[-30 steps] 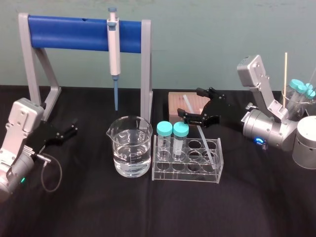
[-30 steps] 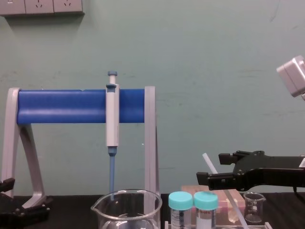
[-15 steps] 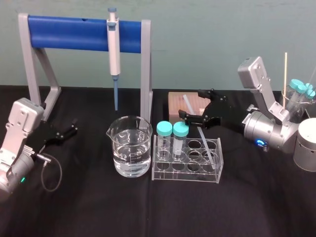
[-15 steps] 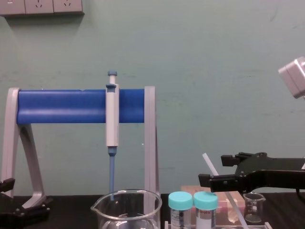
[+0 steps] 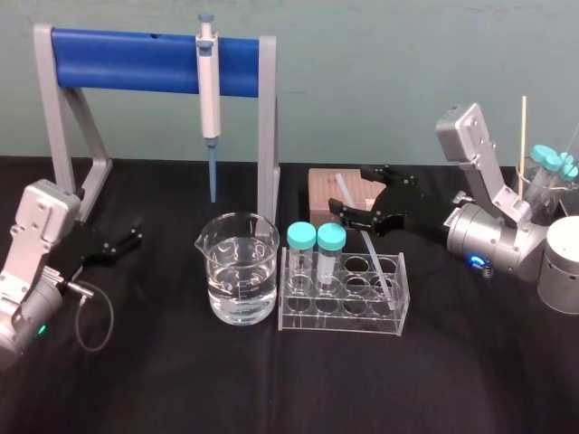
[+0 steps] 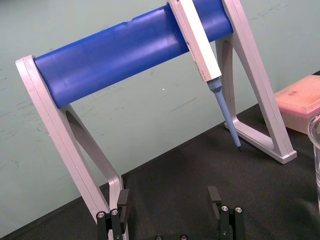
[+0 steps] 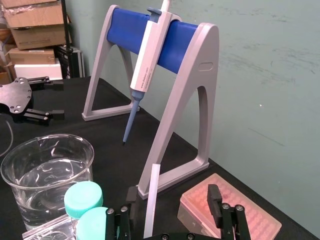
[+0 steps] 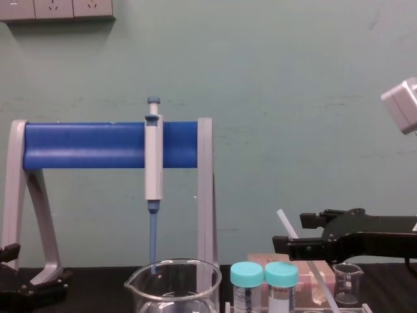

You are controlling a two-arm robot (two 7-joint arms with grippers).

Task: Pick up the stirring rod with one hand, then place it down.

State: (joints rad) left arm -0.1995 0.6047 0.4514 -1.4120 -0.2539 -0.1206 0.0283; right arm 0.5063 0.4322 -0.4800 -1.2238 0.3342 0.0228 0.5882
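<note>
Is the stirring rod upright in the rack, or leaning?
Leaning: the stirring rod slants from the rack up through the open right hand.

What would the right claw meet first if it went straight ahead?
Most likely the stirring rod, leaning in the tube rack between the right claw's open fingers; depth is unclear. Left claw parked far left.

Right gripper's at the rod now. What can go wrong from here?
The right gripper is open with the stirring rod off-centre, nearer one finger; closing may knock it askew. The rod leans in the tube rack, so a straight lift might drag the rack or bump the capped tubes. Left gripper idles.
</note>
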